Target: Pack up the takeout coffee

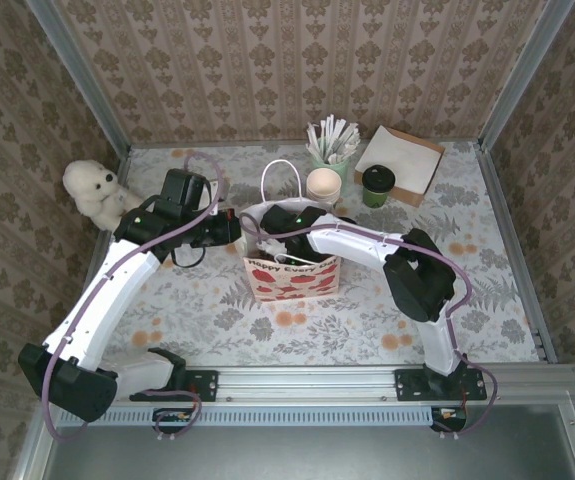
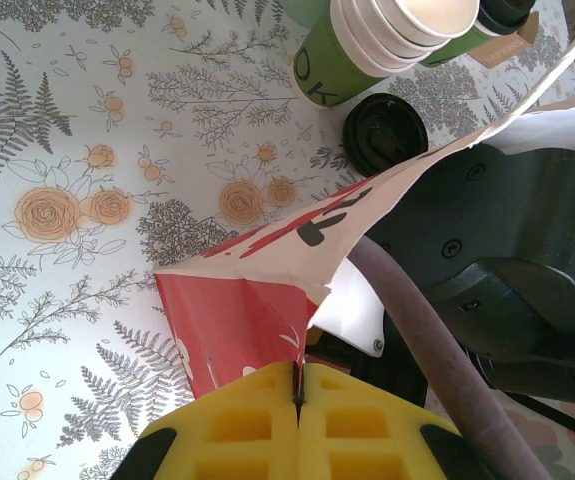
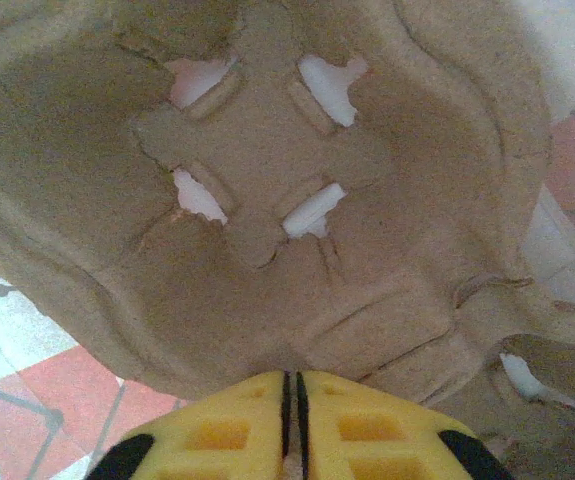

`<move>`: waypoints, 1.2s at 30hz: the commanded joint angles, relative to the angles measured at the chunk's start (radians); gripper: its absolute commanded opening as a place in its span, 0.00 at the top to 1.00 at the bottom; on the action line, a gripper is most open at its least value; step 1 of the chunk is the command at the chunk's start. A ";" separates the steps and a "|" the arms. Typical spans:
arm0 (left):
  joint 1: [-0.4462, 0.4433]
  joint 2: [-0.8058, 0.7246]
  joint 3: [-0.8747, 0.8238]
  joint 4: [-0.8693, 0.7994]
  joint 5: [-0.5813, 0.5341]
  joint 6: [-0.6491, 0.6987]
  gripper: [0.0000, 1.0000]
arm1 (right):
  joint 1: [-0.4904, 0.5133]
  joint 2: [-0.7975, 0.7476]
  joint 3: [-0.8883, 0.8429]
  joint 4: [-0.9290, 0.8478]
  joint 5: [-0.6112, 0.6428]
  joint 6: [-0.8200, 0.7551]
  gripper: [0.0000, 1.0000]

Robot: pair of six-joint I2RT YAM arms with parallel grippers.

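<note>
One takeout coffee (image 1: 378, 185), seemingly outside bag (image 1: 292, 278)

The bench (image 1: 217, 320), covered in a floral print, carries a red-and-white paper bag (image 1: 292, 275) at its middle and, toward its far edge, a white plush toy (image 1: 95, 190), a cup of white sticks (image 1: 329, 150), stacked cream cups (image 1: 323, 186), a loose black lid (image 2: 385, 133), a lidded dark green coffee cup (image 1: 378, 185) and a napkin box (image 1: 407, 160).
</note>
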 commanded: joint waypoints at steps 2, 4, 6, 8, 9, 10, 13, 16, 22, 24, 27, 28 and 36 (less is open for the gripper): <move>-0.002 0.005 0.036 -0.008 0.000 0.028 1.00 | 0.010 -0.085 -0.019 0.042 -0.001 0.002 0.77; -0.002 0.006 0.039 -0.012 -0.003 0.031 1.00 | 0.009 -0.116 -0.025 0.063 -0.013 0.011 0.73; -0.002 0.006 0.041 -0.015 -0.005 0.033 1.00 | 0.009 -0.150 -0.025 0.082 -0.022 0.024 0.68; -0.001 0.008 0.041 -0.016 -0.007 0.034 1.00 | 0.009 -0.172 -0.014 0.088 -0.028 0.031 0.64; -0.001 0.008 0.042 -0.018 -0.007 0.034 1.00 | 0.010 -0.183 -0.012 0.090 -0.029 0.035 0.62; -0.002 0.008 0.042 -0.019 -0.008 0.034 1.00 | 0.009 -0.194 -0.008 0.092 -0.030 0.037 0.61; -0.001 0.008 0.042 -0.022 -0.010 0.036 1.00 | 0.007 -0.226 -0.001 0.111 -0.027 0.048 0.54; -0.002 0.008 0.042 -0.025 -0.013 0.040 1.00 | 0.004 -0.258 0.007 0.126 -0.026 0.060 0.47; 0.000 0.009 0.042 -0.027 -0.016 0.046 1.00 | -0.015 -0.322 0.002 0.161 -0.057 0.065 0.40; 0.000 0.011 0.044 -0.028 -0.019 0.047 1.00 | -0.029 -0.339 0.007 0.167 -0.080 0.080 0.33; 0.000 0.012 0.043 -0.029 -0.020 0.047 1.00 | -0.037 -0.369 0.009 0.186 -0.101 0.098 0.25; 0.000 0.013 0.042 -0.027 -0.019 0.047 1.00 | -0.038 -0.379 0.006 0.197 -0.102 0.100 0.22; 0.008 0.015 0.042 -0.014 0.008 0.065 1.00 | -0.040 -0.457 0.031 0.192 -0.004 0.106 0.00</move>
